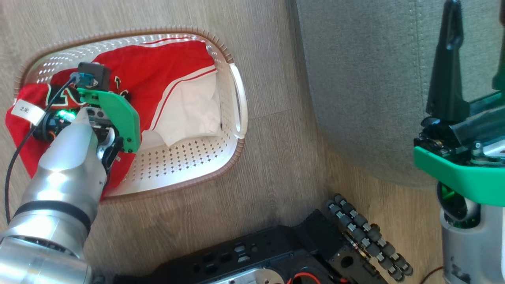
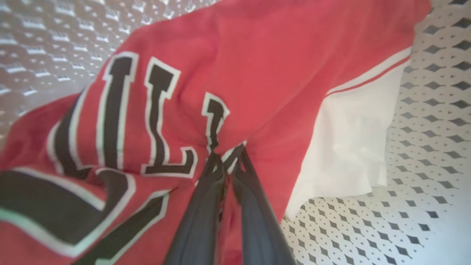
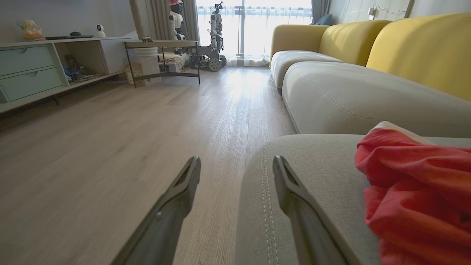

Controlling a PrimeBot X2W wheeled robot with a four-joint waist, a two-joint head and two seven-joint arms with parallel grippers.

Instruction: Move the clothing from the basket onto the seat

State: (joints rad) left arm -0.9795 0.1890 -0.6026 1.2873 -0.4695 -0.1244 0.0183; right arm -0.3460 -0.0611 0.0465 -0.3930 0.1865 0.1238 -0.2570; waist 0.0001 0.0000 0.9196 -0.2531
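Wood floor (image 1: pixel 276 59), basket (image 1: pixel 241 98) long axis crosswise, left pincer (image 2: pixel 226 158) clenched on red jersey (image 2: pixel 265 73), right pincer (image 3: pixel 236 160) spread.

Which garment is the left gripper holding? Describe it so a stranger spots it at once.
On the wood floor beside the grey seat stands an oval white basket with a brown rim. Inside lies a red jersey, pinched by the left gripper. Big black letters edged in white set it apart.
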